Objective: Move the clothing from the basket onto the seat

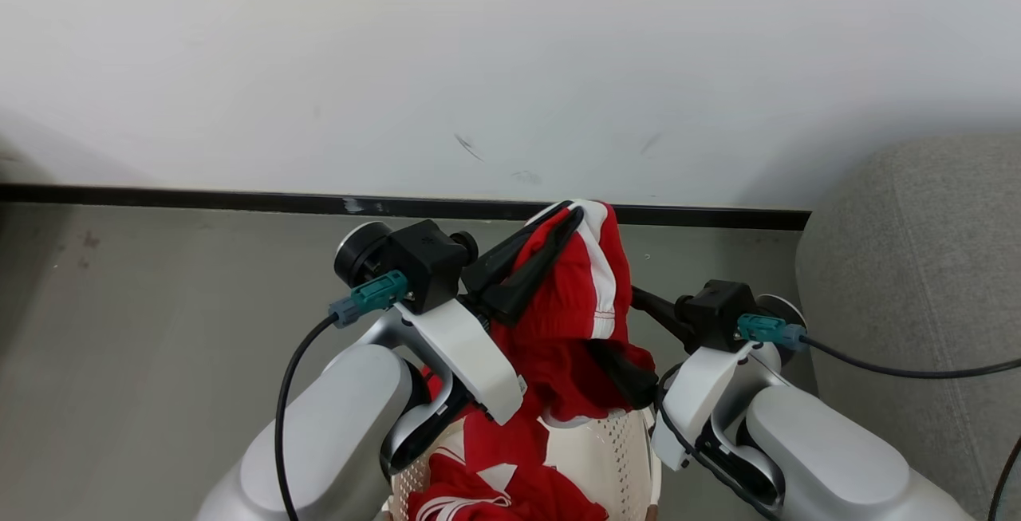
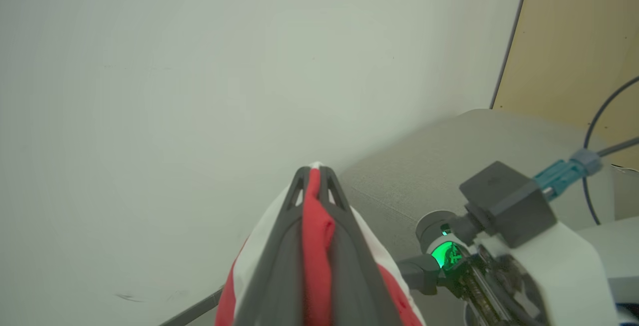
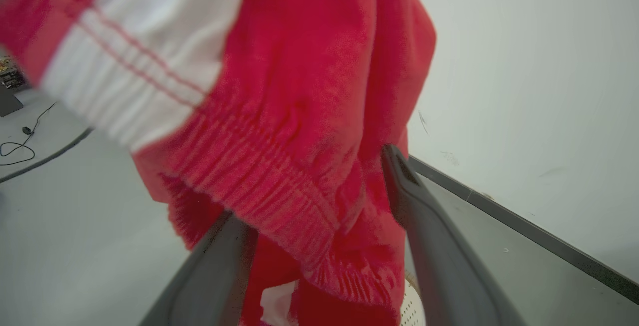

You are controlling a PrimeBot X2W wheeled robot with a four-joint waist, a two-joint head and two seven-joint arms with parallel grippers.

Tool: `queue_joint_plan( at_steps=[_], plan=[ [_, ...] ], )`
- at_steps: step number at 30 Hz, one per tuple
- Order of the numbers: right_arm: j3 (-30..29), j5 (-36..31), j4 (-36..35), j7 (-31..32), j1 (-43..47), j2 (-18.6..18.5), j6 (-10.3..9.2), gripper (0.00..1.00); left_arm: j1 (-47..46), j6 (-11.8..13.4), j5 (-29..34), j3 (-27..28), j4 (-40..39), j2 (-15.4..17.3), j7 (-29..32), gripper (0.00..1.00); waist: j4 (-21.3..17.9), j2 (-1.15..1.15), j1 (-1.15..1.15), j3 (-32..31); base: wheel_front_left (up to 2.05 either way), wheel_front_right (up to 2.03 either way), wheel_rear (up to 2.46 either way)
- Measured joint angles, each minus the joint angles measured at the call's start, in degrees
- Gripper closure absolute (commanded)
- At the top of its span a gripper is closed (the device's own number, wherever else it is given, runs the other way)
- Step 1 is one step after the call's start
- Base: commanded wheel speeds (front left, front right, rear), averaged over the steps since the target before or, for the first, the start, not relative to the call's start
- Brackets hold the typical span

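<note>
My left gripper point(image 1: 568, 214) point(image 2: 314, 170) is shut on a red garment with white stripes point(image 1: 574, 297) point(image 2: 313, 226) and holds it up above the basket point(image 1: 606, 449). The cloth point(image 3: 279, 116) drapes down between the spread fingers of my right gripper point(image 1: 618, 331) point(image 3: 309, 186), which stands open just to its right. The cream perforated basket sits at the bottom of the head view, between my forearms, with more red and white clothing point(image 1: 486, 481) inside. The grey fabric seat point(image 1: 909, 266) point(image 2: 449, 166) is at the right, beside my right arm.
A white wall point(image 1: 510, 66) with a black skirting strip point(image 1: 199, 199) runs close ahead. Grey floor point(image 1: 159, 305) spreads to the left. A beige panel point(image 2: 574, 41) stands behind the seat. Black cables point(image 1: 901, 369) trail from both wrist cameras.
</note>
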Motion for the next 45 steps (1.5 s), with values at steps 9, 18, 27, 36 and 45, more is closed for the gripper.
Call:
queue_joint_plan(
  at_steps=[9, 18, 27, 36, 45],
  plan=[
    [1.7, 1.6, 2.6, 0.0, -2.9, 0.4, 0.0, 0.0, -0.1, 0.0, -1.1, -1.8, -1.0, -0.2, 0.3, 1.0, 1.7, 0.0, 0.0, 0.7, 0.0, 0.0, 0.0],
    [3.3, 3.1, 3.8, 0.0, -5.1, 1.4, 0.0, 1.0, -0.1, 0.0, -2.0, -2.9, -1.2, -0.2, 0.6, 1.0, 3.1, 0.0, 0.0, 1.0, 0.0, 0.0, 0.0],
    [1.8, 3.5, 3.4, 0.0, -5.4, 1.4, 0.0, 1.0, 0.0, 0.0, -2.4, -2.3, 0.2, 0.9, 0.6, 1.0, 2.9, 0.0, 0.0, 0.5, 0.0, 0.0, 0.0],
    [-2.4, 3.5, 1.7, 0.0, -5.1, 0.1, 0.0, 1.0, 1.7, 0.1, -2.9, -1.7, 1.7, 2.5, 0.6, 1.0, 1.8, 0.0, 0.0, -0.1, 0.0, 0.0, 0.0],
    [-5.7, 3.4, -0.4, 0.0, -4.5, -0.7, 0.0, 1.0, 2.8, 0.1, -2.9, -1.7, 2.7, 3.5, 0.5, 1.0, 0.8, 0.0, 0.0, -0.5, 0.0, 0.0, 0.0]
  ],
)
